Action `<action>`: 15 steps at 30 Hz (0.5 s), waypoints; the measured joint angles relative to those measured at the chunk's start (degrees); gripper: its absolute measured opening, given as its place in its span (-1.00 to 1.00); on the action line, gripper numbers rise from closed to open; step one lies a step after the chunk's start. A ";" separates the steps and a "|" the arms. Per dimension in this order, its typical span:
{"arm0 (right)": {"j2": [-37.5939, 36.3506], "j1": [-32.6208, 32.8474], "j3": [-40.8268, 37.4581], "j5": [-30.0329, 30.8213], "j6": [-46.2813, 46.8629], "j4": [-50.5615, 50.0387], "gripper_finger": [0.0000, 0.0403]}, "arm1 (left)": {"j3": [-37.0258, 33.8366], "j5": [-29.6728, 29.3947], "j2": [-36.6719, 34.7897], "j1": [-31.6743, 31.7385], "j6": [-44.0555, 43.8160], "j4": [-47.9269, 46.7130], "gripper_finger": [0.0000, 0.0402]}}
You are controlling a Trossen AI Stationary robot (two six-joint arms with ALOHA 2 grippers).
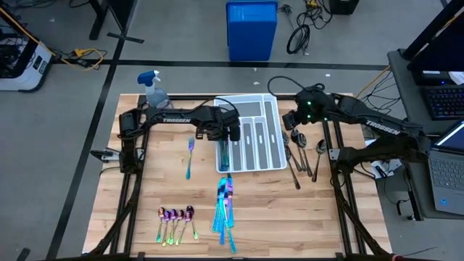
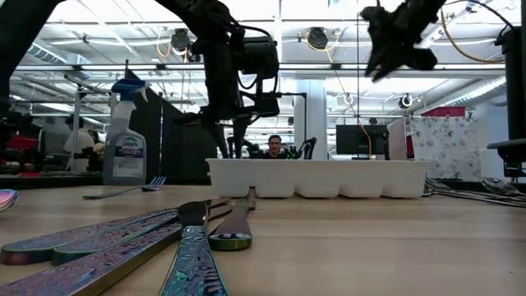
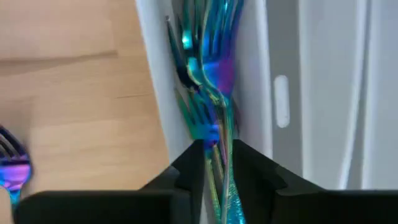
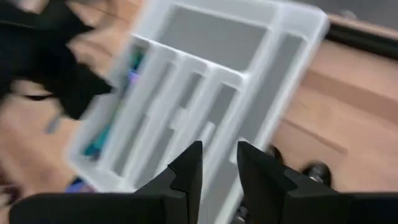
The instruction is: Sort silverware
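The white tray [image 1: 254, 109] sits at the table's far middle. Teal forks [image 3: 214, 68] lie in its leftmost compartment. My left gripper [image 1: 225, 136] points down over that compartment, fingers a little apart on either side of the top fork's handle [image 3: 222, 180]. One more fork [image 1: 190, 156] lies on the table left of the tray. Blue knives [image 1: 225, 206] and small purple spoons [image 1: 175, 216] lie near the front edge. Dark spoons [image 1: 301, 156] lie right of the tray. My right gripper [image 4: 219, 165] hovers open over the tray's right side [image 1: 293, 122], holding nothing. My left gripper's fingers [image 3: 193, 171] stand on either side of the top fork's handle, coming from above and lying across it. I cannot tell whether they touch it. The fork's head rests on the other forks in the compartment.
A spray bottle [image 1: 154, 88] stands at the table's far left corner. A blue bin [image 1: 251, 29] stands on the floor beyond the table, and laptops [image 1: 446, 174] stand to the right. Bare wood lies at the front right.
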 joint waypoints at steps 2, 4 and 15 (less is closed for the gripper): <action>1.31 -1.20 -0.92 0.02 0.14 -0.90 -0.58 | 0.00 0.64 0.00 0.00 1.22 -0.04 -0.52; 2.71 -2.53 -1.80 -0.06 0.44 -0.89 -0.58 | 0.00 1.77 0.00 -0.02 2.82 -0.22 -0.47; 14.34 -10.28 -2.84 -1.27 0.29 3.73 -0.90 | -1.20 1.21 -0.07 0.48 7.39 -1.90 -0.45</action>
